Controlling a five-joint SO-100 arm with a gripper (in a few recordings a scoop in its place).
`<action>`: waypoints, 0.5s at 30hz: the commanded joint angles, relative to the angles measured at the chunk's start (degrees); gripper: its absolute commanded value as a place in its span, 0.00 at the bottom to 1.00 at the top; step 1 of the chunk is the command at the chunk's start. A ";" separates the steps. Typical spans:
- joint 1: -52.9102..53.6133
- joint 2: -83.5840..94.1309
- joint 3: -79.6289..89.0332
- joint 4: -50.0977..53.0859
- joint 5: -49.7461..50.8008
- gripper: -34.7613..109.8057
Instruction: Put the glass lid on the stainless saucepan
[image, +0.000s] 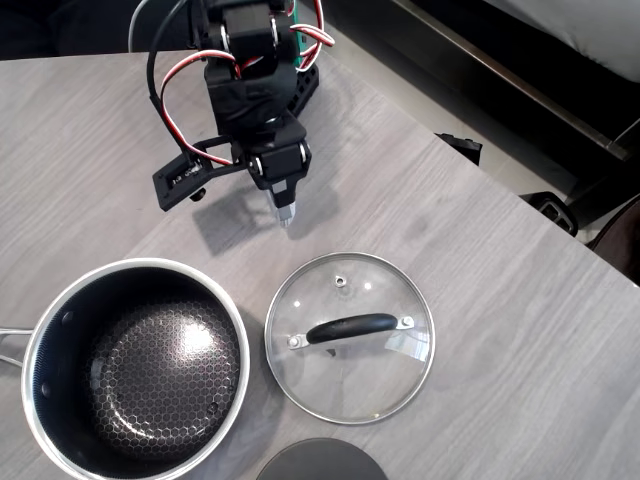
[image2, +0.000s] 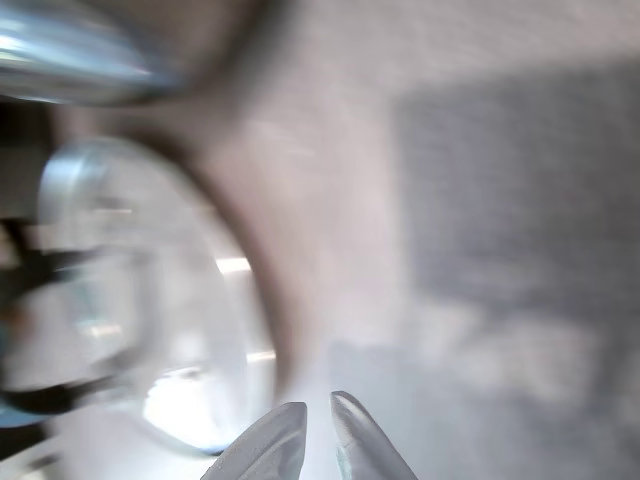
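The glass lid (image: 350, 338) lies flat on the table, its black handle up. Left of it stands the stainless saucepan (image: 135, 370), uncovered, its dark honeycomb inside showing. My gripper (image: 286, 212) is down at the bare table just beyond the lid's far left rim, holding nothing. Its fingertips look shut with nothing between them. The wrist view is blurred: my gripper (image2: 318, 440) sits at the bottom edge, the glass lid (image2: 150, 300) to the left and the saucepan's shiny rim (image2: 70, 60) at the top left.
A dark grey disc (image: 320, 462) pokes in at the near edge, in front of the lid. The arm's base and cables (image: 250, 60) stand at the back. The table edge (image: 500, 180) runs diagonally on the right.
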 joint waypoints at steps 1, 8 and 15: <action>0.00 -6.68 -13.18 -1.67 0.26 0.24; -2.02 -60.29 -61.52 12.04 13.62 0.24; -7.47 -86.66 -90.26 22.15 21.01 0.24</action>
